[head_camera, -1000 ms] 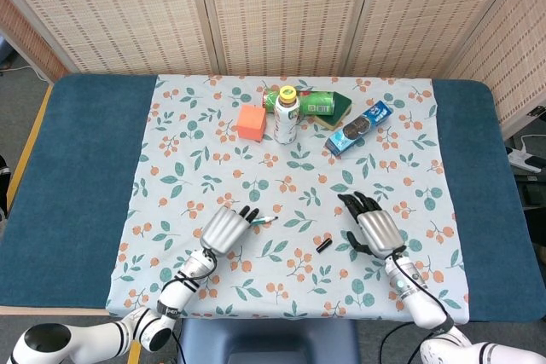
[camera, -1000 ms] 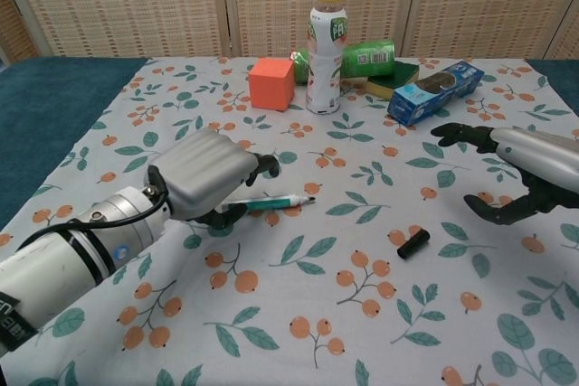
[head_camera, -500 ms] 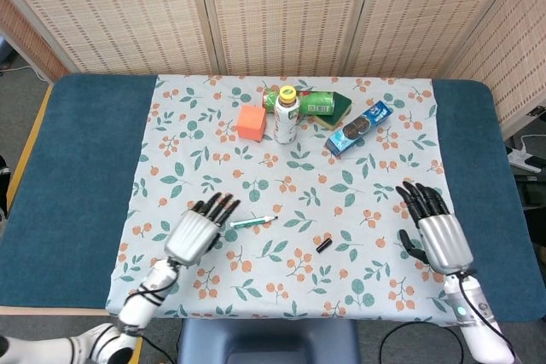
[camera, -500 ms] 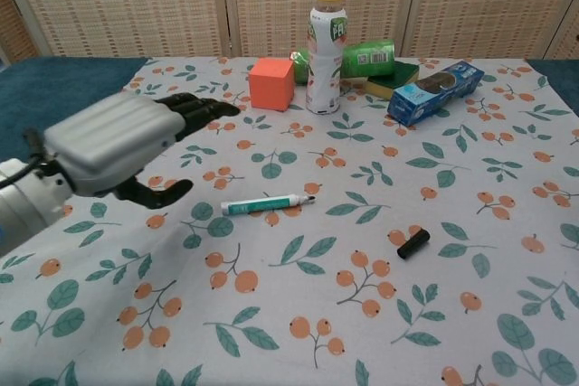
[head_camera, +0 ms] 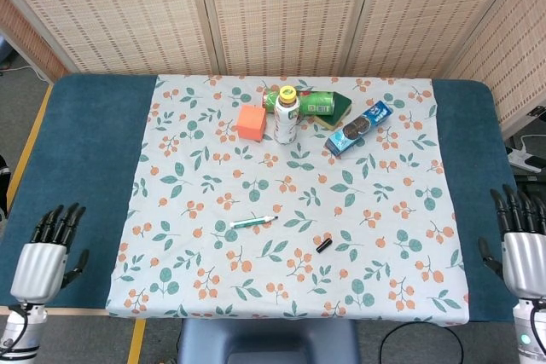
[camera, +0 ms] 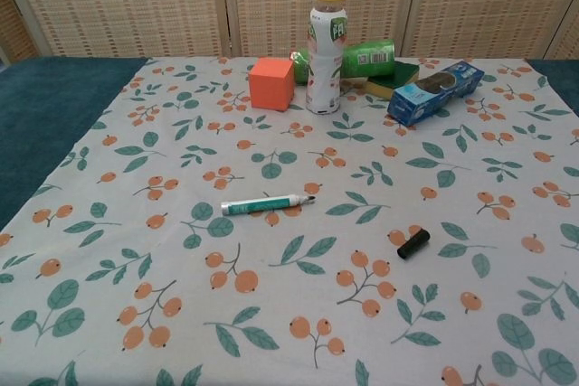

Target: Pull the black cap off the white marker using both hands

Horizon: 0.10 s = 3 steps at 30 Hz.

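Note:
The white marker (head_camera: 253, 222) (camera: 268, 204) with a green label lies uncapped on the floral cloth, its tip pointing right. The black cap (head_camera: 324, 245) (camera: 412, 243) lies by itself on the cloth, to the right of the marker and a little nearer me. My left hand (head_camera: 44, 255) hangs off the table's near left corner, open and holding nothing. My right hand (head_camera: 522, 248) is at the near right corner, also open, fingers spread and empty. Neither hand shows in the chest view.
At the back of the cloth stand an orange cube (head_camera: 250, 122) (camera: 271, 83), a yellow-capped bottle (head_camera: 286, 114) (camera: 326, 35), a green can on its side (head_camera: 313, 102) (camera: 367, 57), a green sponge (camera: 393, 78) and a blue biscuit pack (head_camera: 359, 128) (camera: 434, 90). Blue tabletop (head_camera: 77, 151) flanks the cloth.
Both hands have drawn back from the middle of the cloth to the near corners of the table. The marker and cap stay where they lay.

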Motion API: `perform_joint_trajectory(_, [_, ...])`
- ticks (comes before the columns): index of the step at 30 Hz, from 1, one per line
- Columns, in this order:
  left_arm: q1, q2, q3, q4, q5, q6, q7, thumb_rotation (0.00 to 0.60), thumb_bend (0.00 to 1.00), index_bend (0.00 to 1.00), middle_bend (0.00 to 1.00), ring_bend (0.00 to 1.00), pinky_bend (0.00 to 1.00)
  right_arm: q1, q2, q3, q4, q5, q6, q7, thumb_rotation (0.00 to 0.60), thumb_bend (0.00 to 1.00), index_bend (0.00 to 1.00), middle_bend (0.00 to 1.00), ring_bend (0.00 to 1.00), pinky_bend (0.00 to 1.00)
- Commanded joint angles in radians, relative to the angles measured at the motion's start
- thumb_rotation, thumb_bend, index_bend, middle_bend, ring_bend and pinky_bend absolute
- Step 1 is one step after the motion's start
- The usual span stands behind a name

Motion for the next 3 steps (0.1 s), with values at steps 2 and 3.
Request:
perform_joint_trajectory(2, [0.002,0.008,-0.013,0.020,0.022,-0.025,-0.050,0.600,0.41,0.01,0.04,0.00,0.11,0.005,0.018,-0.006,-0.015,0.014,-0.073,-0.002,0.600,0.28,0.00,0.00,0.00,0.00])
perform_joint_trajectory(3, [0.001,0.004,-0.013,0.027,0.035,-0.025,-0.057,0.600,0.41,0.00,0.03,0.00,0.11,0.009,0.020,-0.008,-0.017,0.022,-0.092,-0.002,0.600,0.28,0.00,0.00,0.00,0.00])
